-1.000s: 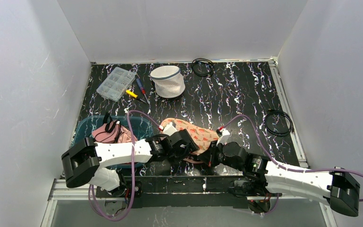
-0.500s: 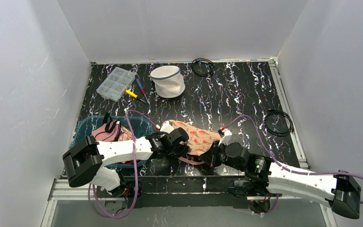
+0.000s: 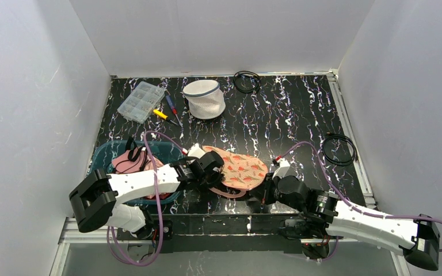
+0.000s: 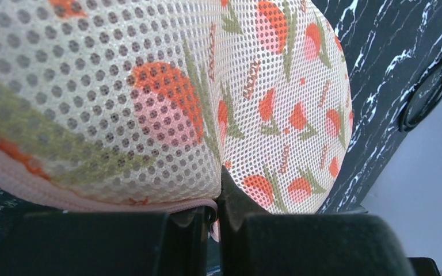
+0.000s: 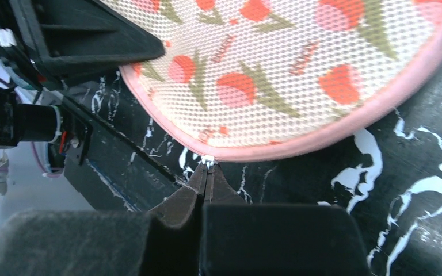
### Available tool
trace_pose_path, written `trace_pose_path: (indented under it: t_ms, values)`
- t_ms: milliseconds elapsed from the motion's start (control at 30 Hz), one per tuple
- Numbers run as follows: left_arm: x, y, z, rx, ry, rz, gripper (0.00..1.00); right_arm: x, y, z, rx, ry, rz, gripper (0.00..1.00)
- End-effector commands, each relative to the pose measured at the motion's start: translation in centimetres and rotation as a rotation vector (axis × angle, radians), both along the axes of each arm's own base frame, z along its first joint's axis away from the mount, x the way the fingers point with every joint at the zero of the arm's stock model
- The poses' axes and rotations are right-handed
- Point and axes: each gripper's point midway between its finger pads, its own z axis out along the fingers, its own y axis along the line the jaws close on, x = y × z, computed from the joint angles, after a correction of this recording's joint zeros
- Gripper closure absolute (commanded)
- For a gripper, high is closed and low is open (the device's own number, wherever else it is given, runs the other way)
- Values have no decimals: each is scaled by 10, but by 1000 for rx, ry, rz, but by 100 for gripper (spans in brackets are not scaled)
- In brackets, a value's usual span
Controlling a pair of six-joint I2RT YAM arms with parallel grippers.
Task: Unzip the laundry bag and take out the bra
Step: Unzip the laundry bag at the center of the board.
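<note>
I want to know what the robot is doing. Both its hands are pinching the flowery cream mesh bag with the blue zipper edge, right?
Not quite. The zipper edge of the flowery cream mesh bag is pink, not blue, as the right wrist view shows. The left gripper and the right gripper do both pinch it.

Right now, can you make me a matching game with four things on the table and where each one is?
Things:
1. floral mesh laundry bag
2. white mesh bag
3. clear compartment box
4. teal bin

Places:
A. back left corner
B. pinched by the left gripper and the right gripper
C. near left, holding pink garments
D. back middle, by a black cable coil

Pairs: 1-B, 2-D, 3-A, 4-C
</note>
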Motion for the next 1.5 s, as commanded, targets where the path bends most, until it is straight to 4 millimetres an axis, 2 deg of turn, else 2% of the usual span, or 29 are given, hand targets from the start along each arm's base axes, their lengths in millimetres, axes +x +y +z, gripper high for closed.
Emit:
trace_pose_path:
  t_ms: [0, 233, 400, 433, 600, 700, 800, 900, 1000, 1067, 1233, 1467]
  values:
    - [12, 17, 7, 78, -61, -52, 100, 10, -14, 4, -39, -9, -89, 99]
    - [24, -2, 19, 46, -98, -267, 100, 14, -19, 2, -55, -12, -116, 99]
    - [28, -15, 26, 59, -97, -378, 99, 9, -8, 3, -22, -17, -62, 99]
    - [27, -16, 28, 58, -92, -389, 96, 8, -6, 3, -18, -18, -49, 99]
    - [8, 0, 20, 42, -32, -356, 42, 5, 3, 13, 11, -29, -10, 99]
    - [-9, 17, 24, 17, 9, -311, 28, 5, 7, 18, 29, -32, 4, 99]
    - [-21, 24, 33, -28, 14, -283, 22, 4, 14, 21, 46, -33, 22, 99]
    - [-29, 15, 47, -69, -13, -287, 19, 4, 22, 23, 60, -37, 38, 99]
    - [-37, -6, 57, -81, -28, -334, 19, 5, 31, 26, 74, -38, 58, 99]
    - [-39, -19, 54, -62, -16, -351, 18, 5, 37, 27, 73, -39, 70, 99]
    - [-38, -40, 30, -81, 26, -336, 18, 5, 42, 27, 62, -36, 90, 99]
    - [-33, -47, 10, -77, 63, -284, 20, 4, 41, 28, 67, -37, 95, 99]
